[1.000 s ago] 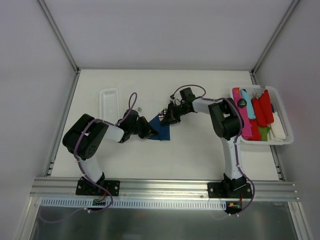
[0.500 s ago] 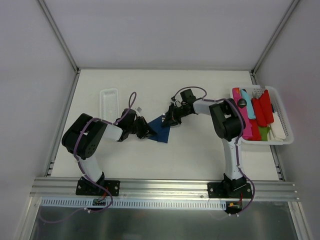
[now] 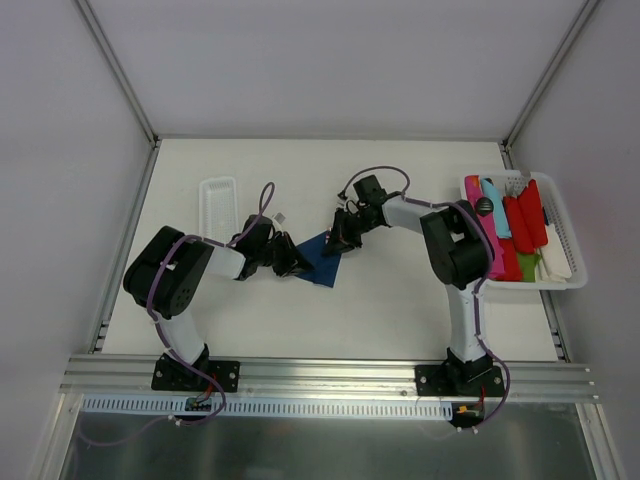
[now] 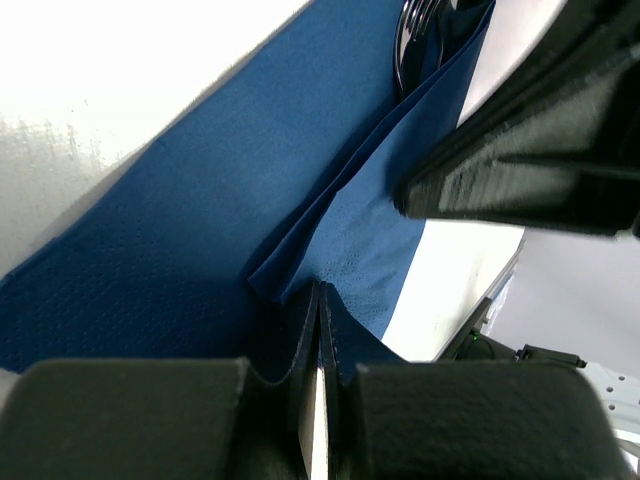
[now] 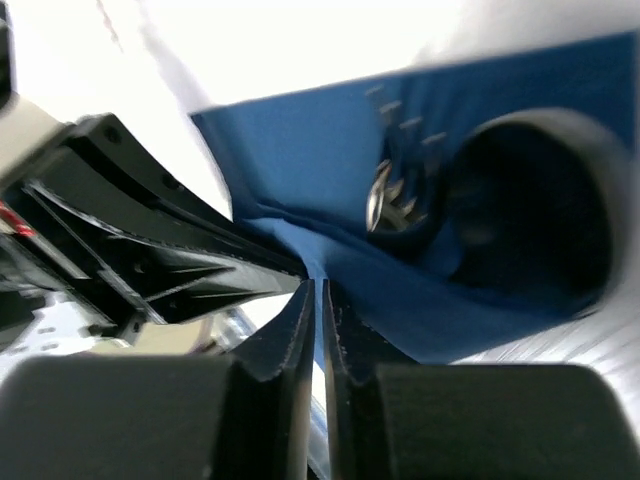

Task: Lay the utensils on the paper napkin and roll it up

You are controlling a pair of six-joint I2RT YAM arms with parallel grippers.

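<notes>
The navy-blue paper napkin (image 3: 324, 262) lies mid-table, partly folded over itself. My left gripper (image 3: 294, 264) is at its left edge, shut on a pinched fold of the napkin (image 4: 200, 210). My right gripper (image 3: 340, 236) is at its upper right corner, shut on a raised fold of the napkin (image 5: 420, 300). Shiny metal utensils lie inside the fold: fork tines (image 5: 385, 190) show in the right wrist view and a dark shiny piece (image 4: 412, 40) shows at the top of the left wrist view. Their handles are hidden under the napkin.
A long white plastic tray (image 3: 217, 205) lies at the back left. A white basket (image 3: 558, 208) at the right edge holds red, pink and turquoise plastic pieces (image 3: 512, 225). The two grippers are close together, and each appears in the other's wrist view.
Both grippers have stayed in about the same place while holding the napkin. The napkin has barely moved and looks about the same.
</notes>
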